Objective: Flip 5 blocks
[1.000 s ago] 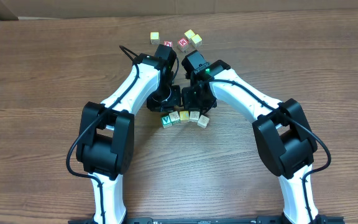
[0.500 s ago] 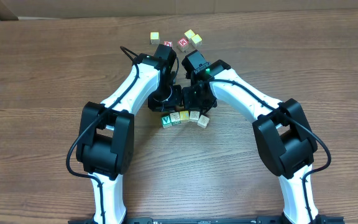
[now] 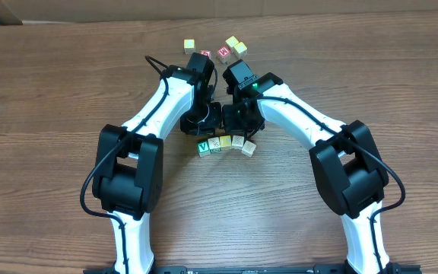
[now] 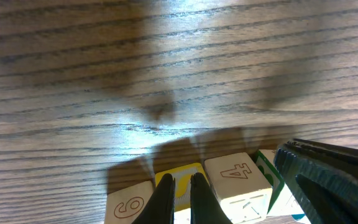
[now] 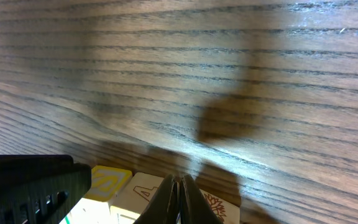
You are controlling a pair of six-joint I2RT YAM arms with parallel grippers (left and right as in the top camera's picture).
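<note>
Five blocks lie in a row [image 3: 226, 143] on the wooden table: a green one [image 3: 203, 148], pale ones, and a tan one [image 3: 249, 148] at the right end. Both grippers hover just behind the row. My left gripper [image 4: 180, 194] is shut and empty, with its tips over a yellow block [image 4: 180, 177] that sits between a "6" block [image 4: 129, 204] and a "4" block [image 4: 238, 177]. My right gripper [image 5: 179, 194] is shut and empty above an "A" block [image 5: 140, 188] and a tree-print block [image 5: 221, 206], and a yellow block [image 5: 109, 180] lies to their left.
Several loose blocks [image 3: 222, 51] lie at the back of the table, beyond the arms. The two wrists [image 3: 223, 114] crowd close together above the row. The right arm's gripper body [image 4: 331, 177] fills the left wrist view's lower right.
The left gripper has shifted very slightly back from the row. The blocks and the right arm look the same.
</note>
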